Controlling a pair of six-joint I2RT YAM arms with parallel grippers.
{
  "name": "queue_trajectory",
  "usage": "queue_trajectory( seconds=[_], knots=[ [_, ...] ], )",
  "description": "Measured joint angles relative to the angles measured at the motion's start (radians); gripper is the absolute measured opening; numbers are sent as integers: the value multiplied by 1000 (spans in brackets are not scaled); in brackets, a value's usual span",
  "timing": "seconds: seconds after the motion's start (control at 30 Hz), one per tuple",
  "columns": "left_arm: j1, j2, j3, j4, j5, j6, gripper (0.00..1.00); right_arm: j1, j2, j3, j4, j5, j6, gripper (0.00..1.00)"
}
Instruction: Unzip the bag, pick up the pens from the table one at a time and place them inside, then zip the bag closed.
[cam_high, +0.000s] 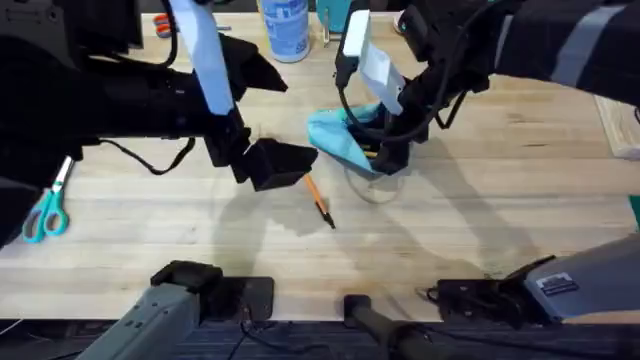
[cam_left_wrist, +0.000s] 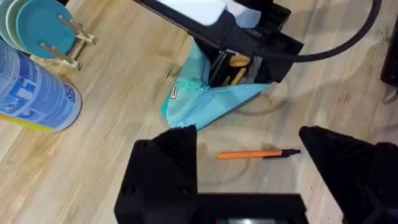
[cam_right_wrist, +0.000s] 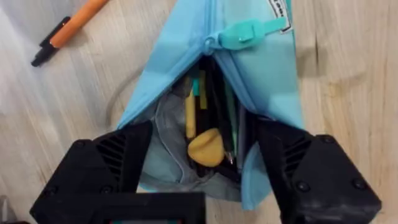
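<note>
The right gripper (cam_right_wrist: 199, 180) is seen with its jaws spread wide, one finger inside each side of the open bag (cam_high: 340, 140), just right of the table's (cam_high: 480, 200) centre. Pens and a yellowish item are visible inside the bag (cam_right_wrist: 205, 146); its zipper pull (cam_right_wrist: 239, 34) lies at the far end. The left gripper (cam_left_wrist: 249, 168) is held with its jaws apart above an orange pen (cam_high: 318, 200) at about 7 o'clock from the bag, nothing being gripped.

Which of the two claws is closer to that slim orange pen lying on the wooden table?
Right. The left gripper hangs open high over the table; the right gripper is nearer the slim orange pen, its fingers spread inside the open light-blue fabric pouch.
</note>
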Motion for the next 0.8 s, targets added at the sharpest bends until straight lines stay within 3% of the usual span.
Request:
queue_trajectory(
  seconds=[0.27,0.43,0.8],
  knots=[
    [0,0,0,0,0,0,995,-7,-9,30,-13,-23,62,997],
    [0,0,0,0,0,0,995,-30,-103,98,-1,-41,138,997],
    [0,0,0,0,0,0,995,-40,-318,142,-19,110,433,998]
  ],
)
